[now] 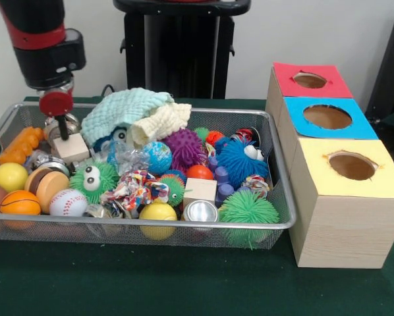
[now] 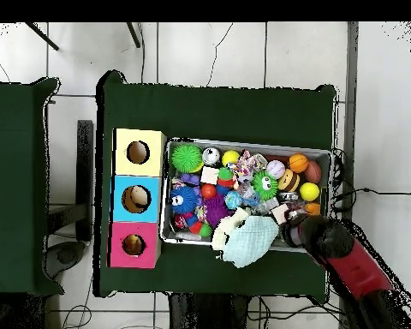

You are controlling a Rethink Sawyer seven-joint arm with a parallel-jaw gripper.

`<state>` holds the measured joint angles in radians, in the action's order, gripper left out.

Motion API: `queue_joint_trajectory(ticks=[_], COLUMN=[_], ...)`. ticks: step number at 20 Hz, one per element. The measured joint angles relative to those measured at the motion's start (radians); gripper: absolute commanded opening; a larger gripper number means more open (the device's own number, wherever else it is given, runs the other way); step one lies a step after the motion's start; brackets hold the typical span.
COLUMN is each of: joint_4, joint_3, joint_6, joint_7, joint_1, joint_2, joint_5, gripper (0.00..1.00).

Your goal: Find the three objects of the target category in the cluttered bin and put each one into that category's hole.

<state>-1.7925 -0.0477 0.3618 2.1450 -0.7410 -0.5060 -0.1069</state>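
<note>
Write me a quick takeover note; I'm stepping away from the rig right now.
End effector: low over a wooden block at the bin's corner; grip state unclear.
Bin: crammed with balls, spiky toys and cloths.
Boxes: red, blue and yellow holes beside the bin; nothing visibly dropped in from the front.
Left: find the three targets and deliver each.

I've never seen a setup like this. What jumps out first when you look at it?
A wire mesh bin crammed with bright toys grabs the eye: a spiky purple ball in the middle, a fuzzy green ball with googly eyes, and pale crumpled cloths heaped at the back. Beside it stand three wooden boxes with red, blue and yellow tops, each with a round hole. The red and black robot arm hangs over the bin's corner.
</note>
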Motion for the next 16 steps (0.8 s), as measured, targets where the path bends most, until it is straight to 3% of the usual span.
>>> queue_joint_trajectory(ticks=[9, 16], joint_4=[0.077, 0.103], joint_3=[0.002, 0.002], joint_6=[0.025, 0.026], joint_7=[0.000, 0.000], joint_1=[-0.119, -0.124], joint_2=[-0.004, 0.006], joint_5=[0.179, 0.242], gripper=[0.00, 0.00])
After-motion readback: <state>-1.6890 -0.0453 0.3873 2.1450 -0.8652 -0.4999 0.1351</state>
